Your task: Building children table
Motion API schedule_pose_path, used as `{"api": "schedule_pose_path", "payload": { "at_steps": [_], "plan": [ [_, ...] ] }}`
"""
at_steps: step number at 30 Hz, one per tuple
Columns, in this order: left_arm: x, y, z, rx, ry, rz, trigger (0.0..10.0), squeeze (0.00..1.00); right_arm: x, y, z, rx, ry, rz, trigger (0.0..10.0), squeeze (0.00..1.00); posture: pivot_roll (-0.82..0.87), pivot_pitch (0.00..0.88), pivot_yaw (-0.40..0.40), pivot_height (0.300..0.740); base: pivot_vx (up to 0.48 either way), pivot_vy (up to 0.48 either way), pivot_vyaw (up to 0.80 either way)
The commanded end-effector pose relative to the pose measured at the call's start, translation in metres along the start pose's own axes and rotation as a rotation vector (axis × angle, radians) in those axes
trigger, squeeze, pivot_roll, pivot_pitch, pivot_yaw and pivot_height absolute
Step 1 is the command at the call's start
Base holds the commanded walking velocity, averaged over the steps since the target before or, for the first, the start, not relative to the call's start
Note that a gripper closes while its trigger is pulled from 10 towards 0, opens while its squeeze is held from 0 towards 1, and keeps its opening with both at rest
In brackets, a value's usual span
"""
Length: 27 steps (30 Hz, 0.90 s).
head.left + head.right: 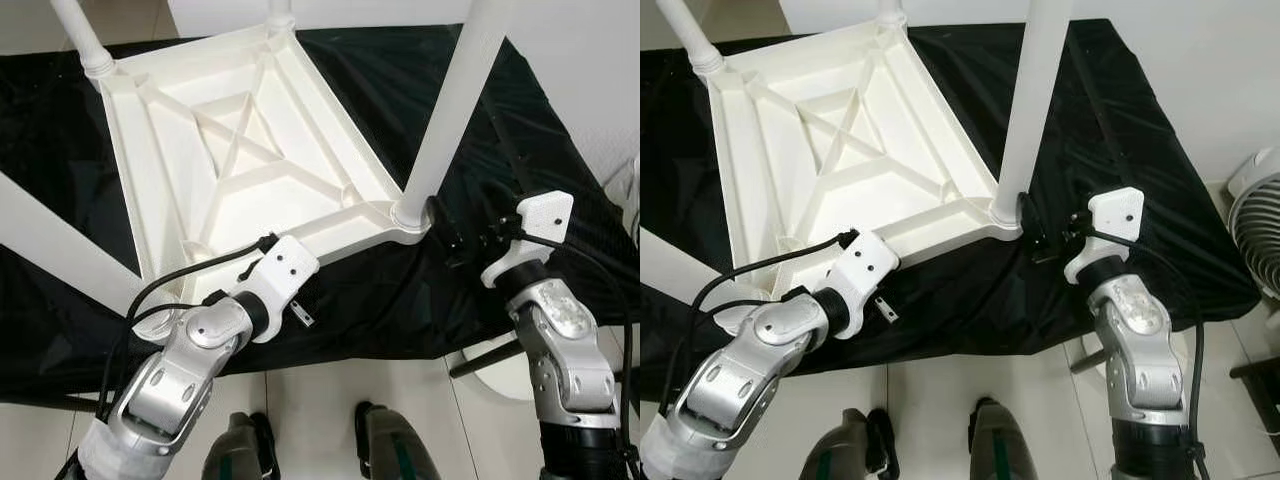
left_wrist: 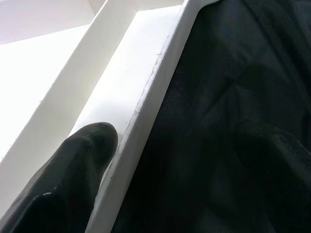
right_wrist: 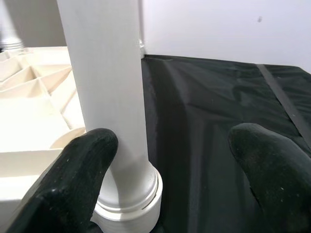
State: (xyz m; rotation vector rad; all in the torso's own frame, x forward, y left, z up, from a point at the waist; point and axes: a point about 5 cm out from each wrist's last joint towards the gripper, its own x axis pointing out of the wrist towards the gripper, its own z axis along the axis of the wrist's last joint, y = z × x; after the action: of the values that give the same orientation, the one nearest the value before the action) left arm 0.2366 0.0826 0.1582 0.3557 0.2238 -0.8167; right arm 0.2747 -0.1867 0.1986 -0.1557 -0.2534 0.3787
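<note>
White plastic tabletop (image 1: 240, 150) is lying upside down on the black cloth (image 1: 400, 290) with legs already standing in its corners, so the build is looking nearly done; on the left, the left gripper (image 2: 73, 165) is resting a finger against the near rim, though how far it is parted I cannot tell. Over on the right, the right gripper (image 3: 170, 160) is gaping wide beside the near leg (image 1: 450, 110), gripping nothing, and next it is probably needing to close on that leg and seat it firmly, with a fan (image 1: 1255, 220) standing nearby.
</note>
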Motion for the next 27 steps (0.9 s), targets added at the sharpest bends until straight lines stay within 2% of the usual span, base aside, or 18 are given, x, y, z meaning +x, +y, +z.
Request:
{"api": "schedule_pose_path", "payload": {
  "at_steps": [1, 6, 17, 22, 27],
  "plan": [
    [0.0, -0.008, -0.007, -0.022, 0.034, -0.071, 10.0, 0.0, 0.015, 0.015, 0.002, 0.023, -0.032, 0.093, 10.0, 0.0, -0.11, 0.161, 0.041, 0.74, 0.0, 0.0, 0.0],
    [0.0, -0.007, -0.008, -0.02, 0.04, -0.06, 10.0, 0.0, 0.022, 0.014, 0.0, 0.023, -0.03, 0.128, 10.0, 0.0, -0.11, 0.16, 0.038, 0.74, 0.0, 0.0, 0.0],
    [0.003, 0.003, -0.003, -0.027, 0.029, 0.006, 10.0, 0.0, 0.04, 0.024, -0.01, 0.044, 0.007, 0.331, 10.0, 0.0, -0.08, 0.156, 0.028, 0.74, 0.0, 0.0, 0.0],
    [0.002, 0.004, -0.002, -0.022, 0.028, 0.011, 10.0, 0.0, 0.038, 0.029, -0.014, 0.027, 0.012, 0.425, 10.0, 0.0, -0.07, 0.154, 0.03, 0.74, 0.0, 0.0, 0.0],
    [0.002, 0.006, 0.0, -0.021, 0.026, 0.014, 10.0, 0.0, 0.042, 0.023, -0.017, 0.006, 0.014, 0.37, 10.0, 0.0, -0.07, 0.154, 0.031, 0.74, 0.0, 0.0, 0.0]
  ]
}}
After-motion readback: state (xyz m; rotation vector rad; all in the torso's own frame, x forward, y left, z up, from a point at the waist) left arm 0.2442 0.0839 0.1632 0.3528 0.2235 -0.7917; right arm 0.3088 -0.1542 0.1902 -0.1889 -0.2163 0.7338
